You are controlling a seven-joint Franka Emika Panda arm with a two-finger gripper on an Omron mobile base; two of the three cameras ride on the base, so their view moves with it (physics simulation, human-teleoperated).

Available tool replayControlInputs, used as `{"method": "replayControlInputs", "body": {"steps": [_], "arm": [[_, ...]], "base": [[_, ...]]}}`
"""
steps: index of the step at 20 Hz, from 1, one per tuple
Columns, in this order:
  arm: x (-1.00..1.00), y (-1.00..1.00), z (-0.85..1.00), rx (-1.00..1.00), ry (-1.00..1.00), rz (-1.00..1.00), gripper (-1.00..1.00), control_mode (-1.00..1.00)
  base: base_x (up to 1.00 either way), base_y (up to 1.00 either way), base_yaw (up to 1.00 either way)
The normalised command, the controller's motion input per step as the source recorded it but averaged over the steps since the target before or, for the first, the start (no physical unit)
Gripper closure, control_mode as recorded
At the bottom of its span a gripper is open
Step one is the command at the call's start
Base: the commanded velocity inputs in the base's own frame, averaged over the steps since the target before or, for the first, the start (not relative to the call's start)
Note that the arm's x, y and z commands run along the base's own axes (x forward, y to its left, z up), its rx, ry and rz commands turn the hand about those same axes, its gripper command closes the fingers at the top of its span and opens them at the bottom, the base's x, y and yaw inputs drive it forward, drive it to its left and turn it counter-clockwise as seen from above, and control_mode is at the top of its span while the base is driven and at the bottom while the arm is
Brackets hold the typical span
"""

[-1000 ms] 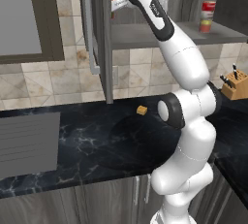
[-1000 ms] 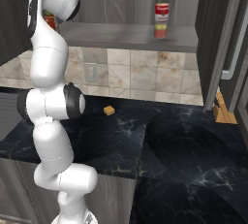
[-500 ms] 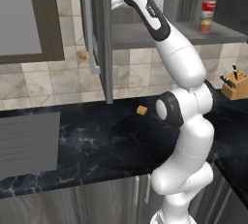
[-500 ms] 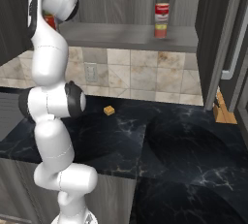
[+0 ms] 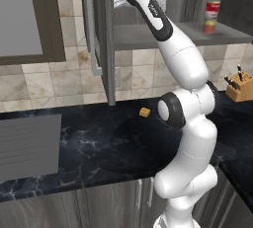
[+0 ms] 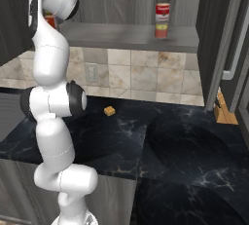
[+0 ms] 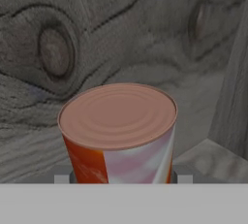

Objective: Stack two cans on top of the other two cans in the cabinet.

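Note:
In the hand view my gripper [image 7: 121,177] is shut on a red can with a white band [image 7: 118,131], its flat lid facing the camera and the cabinet's wood-grain back wall behind it. In the right base view that can [image 6: 49,21] shows beside the hand, above the left end of the cabinet's grey shelf [image 6: 116,34]. From the left base view the hand [image 5: 121,0] reaches in past the open door. At the shelf's right end a red can [image 5: 212,10] stands stacked on a yellow and orange-red can [image 5: 210,25]; the same stack [image 6: 162,20] shows in the right base view.
The cabinet's left door [image 5: 101,39] hangs open with a silver bar handle, and the right door [image 6: 228,44] is open too. A small orange block [image 5: 144,112] and a knife block [image 5: 239,86] sit on the black marble counter [image 6: 170,136].
The hand has edged slightly upward inside the cabinet's left side, still shut on the can. The stack on the right has not moved.

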Motion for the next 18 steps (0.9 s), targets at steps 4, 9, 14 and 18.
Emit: {"method": "replayControlInputs", "body": {"steps": [4, 9, 14, 18], "arm": [[0.00, 0.03, -0.05, 0.00, 0.03, 0.00, 1.00, -1.00], [0.00, 0.03, -0.07, 0.00, 0.03, 0.00, 1.00, -1.00], [0.01, 0.00, -0.07, 0.00, 0.00, 0.00, 1.00, -1.00], [0.01, 0.00, -0.04, 0.00, 0.00, 0.00, 1.00, -1.00]], "base": [[0.00, 0.00, 0.00], [0.00, 0.00, 0.00], [0.00, 0.00, 0.00], [0.00, 0.00, 0.00]]}}
